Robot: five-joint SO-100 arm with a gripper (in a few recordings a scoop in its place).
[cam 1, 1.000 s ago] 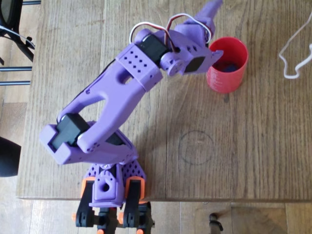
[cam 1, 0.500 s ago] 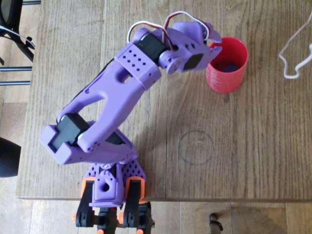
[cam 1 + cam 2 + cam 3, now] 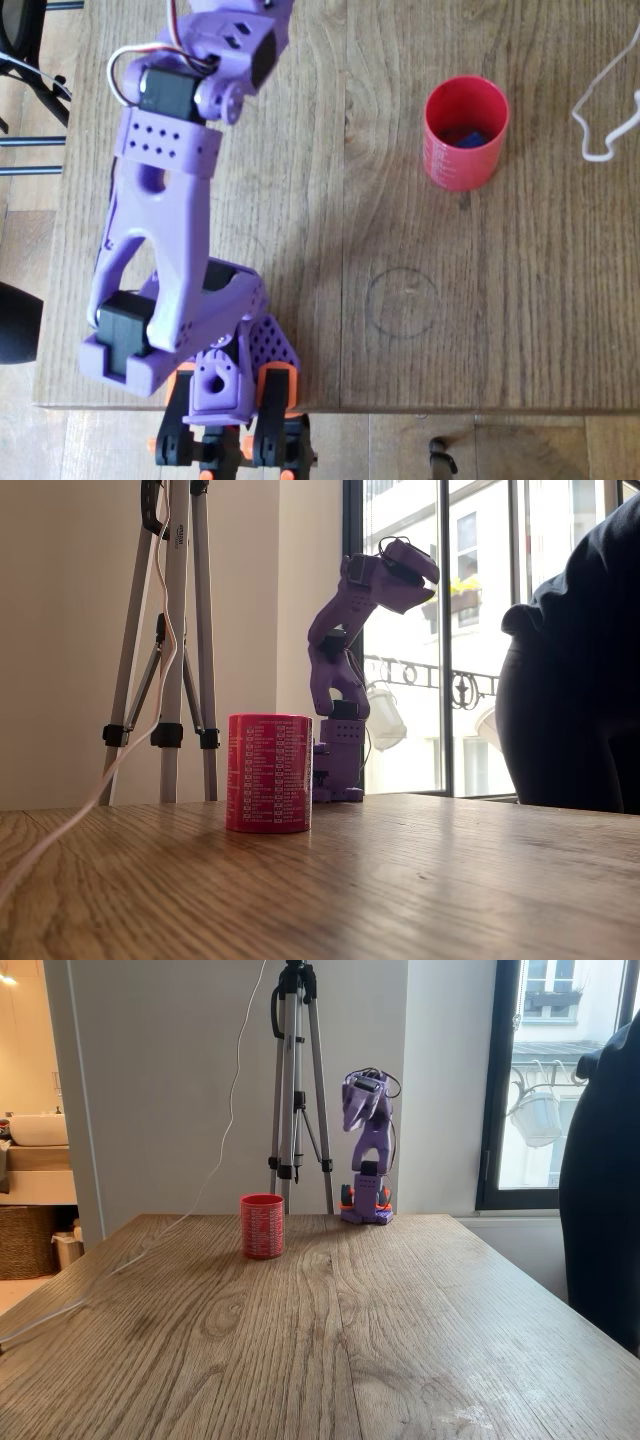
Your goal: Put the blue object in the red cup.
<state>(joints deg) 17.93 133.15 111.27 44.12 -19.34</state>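
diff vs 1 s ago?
The arm swung away from the red cup toward the left of the overhead view, folded up; a second ago its gripper end was over the cup's rim. The cup has not moved, and the blue object still lies inside it. The white cable is unchanged.

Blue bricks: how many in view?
1. The blue brick lies inside the red cup, seen from overhead. The cup wall could hide more.

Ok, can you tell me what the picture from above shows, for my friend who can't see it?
A red cup stands on a wooden table with the blue object inside it. A purple robot arm reaches up the left side, away from the cup.
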